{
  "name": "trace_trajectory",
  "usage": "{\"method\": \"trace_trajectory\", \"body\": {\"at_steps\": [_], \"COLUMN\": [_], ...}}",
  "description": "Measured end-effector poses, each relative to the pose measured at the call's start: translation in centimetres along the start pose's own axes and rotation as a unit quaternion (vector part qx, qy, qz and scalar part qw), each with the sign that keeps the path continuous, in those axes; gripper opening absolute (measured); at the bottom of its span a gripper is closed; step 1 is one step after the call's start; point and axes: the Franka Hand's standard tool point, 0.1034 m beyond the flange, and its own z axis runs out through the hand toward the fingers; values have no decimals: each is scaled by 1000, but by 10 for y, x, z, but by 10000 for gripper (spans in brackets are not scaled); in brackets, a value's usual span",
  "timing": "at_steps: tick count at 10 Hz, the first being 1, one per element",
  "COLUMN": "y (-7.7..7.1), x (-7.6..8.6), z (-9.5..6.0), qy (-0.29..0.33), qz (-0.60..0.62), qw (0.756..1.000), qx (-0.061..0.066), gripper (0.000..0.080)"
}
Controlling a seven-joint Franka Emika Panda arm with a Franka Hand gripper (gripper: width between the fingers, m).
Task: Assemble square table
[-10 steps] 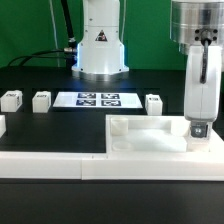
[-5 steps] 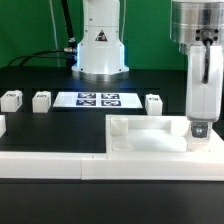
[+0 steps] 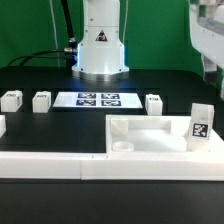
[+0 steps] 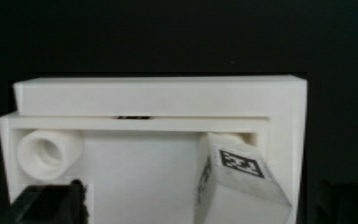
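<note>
The white square slab (image 3: 150, 133) lies against the low border wall at the exterior view's right, with a round socket (image 3: 122, 146) showing near its front. One white leg (image 3: 201, 123) with a black-and-white tag stands upright on the slab's right corner. My gripper (image 3: 212, 72) hangs well above that leg, open and empty. In the wrist view the slab (image 4: 158, 100), a socket (image 4: 46, 152) and the standing leg (image 4: 238, 165) lie below the gripper (image 4: 194, 212); its dark fingers (image 4: 51, 205) stand wide apart. Three more legs (image 3: 11, 99) (image 3: 41, 99) (image 3: 154, 102) sit on the black table.
The marker board (image 3: 98, 99) lies flat in front of the robot base (image 3: 100, 50). The long low white border wall (image 3: 50, 165) runs along the front. A small white piece (image 3: 2, 125) shows at the left edge.
The gripper has let go of the leg and risen up and to the exterior view's right. The leg stays standing on the slab's right corner.
</note>
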Motion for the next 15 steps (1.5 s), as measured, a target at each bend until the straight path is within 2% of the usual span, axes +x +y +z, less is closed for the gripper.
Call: {"method": "trace_trajectory", "body": {"at_steps": [4, 5, 6, 7, 8, 10, 15], "y": [0, 0, 16, 41, 59, 77, 76], "x": [2, 2, 1, 4, 11, 16, 18], "z": [2, 3, 11, 19, 24, 29, 29], "qy": [1, 3, 8, 7, 6, 5, 6], "qz": [-128, -179, -226, -271, -317, -372, -518], "qw": [992, 984, 974, 963, 948, 928, 855], "qx": [0, 5, 18, 9, 6, -3, -5], "gripper": [649, 649, 649, 649, 649, 649, 649]}}
